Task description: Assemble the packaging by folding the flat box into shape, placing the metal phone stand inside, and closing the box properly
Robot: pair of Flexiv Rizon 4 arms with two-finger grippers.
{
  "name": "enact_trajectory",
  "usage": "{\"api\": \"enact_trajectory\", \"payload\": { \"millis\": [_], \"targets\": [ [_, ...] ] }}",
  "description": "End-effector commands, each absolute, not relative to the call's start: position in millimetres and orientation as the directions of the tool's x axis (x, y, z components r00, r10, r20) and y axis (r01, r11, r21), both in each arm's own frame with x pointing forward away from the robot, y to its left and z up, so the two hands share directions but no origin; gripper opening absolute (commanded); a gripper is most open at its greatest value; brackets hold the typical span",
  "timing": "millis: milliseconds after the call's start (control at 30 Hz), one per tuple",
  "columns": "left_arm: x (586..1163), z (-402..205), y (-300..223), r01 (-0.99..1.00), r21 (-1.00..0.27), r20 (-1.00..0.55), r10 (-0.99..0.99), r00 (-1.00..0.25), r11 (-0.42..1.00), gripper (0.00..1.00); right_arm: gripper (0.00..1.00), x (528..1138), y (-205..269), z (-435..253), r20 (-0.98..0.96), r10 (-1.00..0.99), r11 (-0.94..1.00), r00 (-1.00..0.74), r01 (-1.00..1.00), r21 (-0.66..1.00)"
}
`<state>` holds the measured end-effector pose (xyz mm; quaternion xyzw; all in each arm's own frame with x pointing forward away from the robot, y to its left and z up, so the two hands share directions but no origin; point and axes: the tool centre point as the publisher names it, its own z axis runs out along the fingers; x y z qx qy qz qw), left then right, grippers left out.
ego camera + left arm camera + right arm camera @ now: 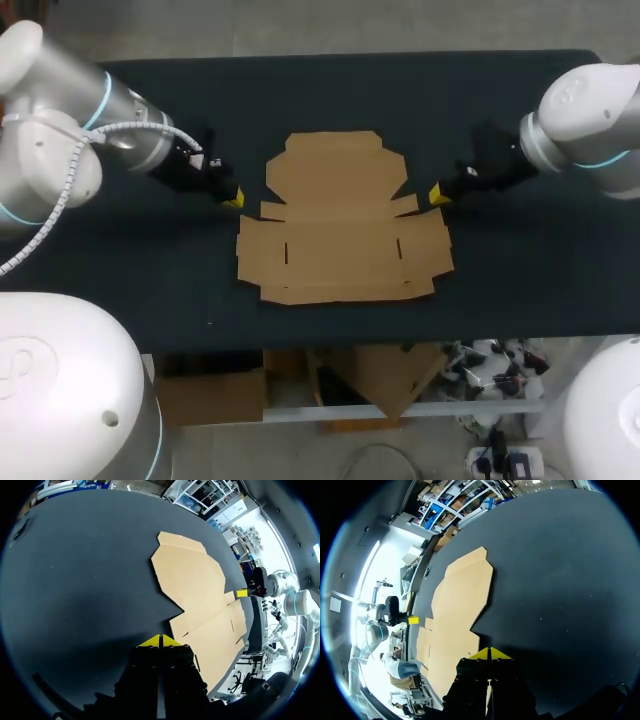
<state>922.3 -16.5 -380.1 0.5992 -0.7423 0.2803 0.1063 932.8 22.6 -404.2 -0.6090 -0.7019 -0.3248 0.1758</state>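
The flat box [345, 220] lies unfolded in the middle of the table [120, 280], with its lid panel far and its wider base panel near. The left jaws hang just beside its left edge, level with the notch between the two panels, and the right jaws mirror them at the right edge. Both pairs are pressed together, yellow tips meeting, and hold nothing.

The board lies flat on the dark cover, so no raised edge offers itself to pinch. If one side pushes under a flap without the other bracing, the whole sheet will likely slide or turn. Too steep a push could snag the cover or crease the card off its score lines. The metal phone stand shows in no view, so its place cannot be told.
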Motion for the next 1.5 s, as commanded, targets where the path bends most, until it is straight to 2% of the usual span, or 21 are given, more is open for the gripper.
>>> {"api": "enact_trajectory", "payload": {
  "millis": [33, 1500],
  "targets": [
    [924.2, -383.5, -18.0, -0.951, -0.283, 0.493, -0.83, -0.259, 0.129, 0.0, 0.0, 936.2, 24.1, -406.6, 0.65, 0.733, 0.053, -0.202, 0.969, 0.241],
    [927.6, -415.6, -41.5, -0.95, -0.254, 0.529, -0.796, -0.295, 0.183, 0.0, 0.0, 935.7, 44.0, -426.3, 0.68, 0.702, 0.077, -0.211, 0.972, 0.222]
  ]
}}
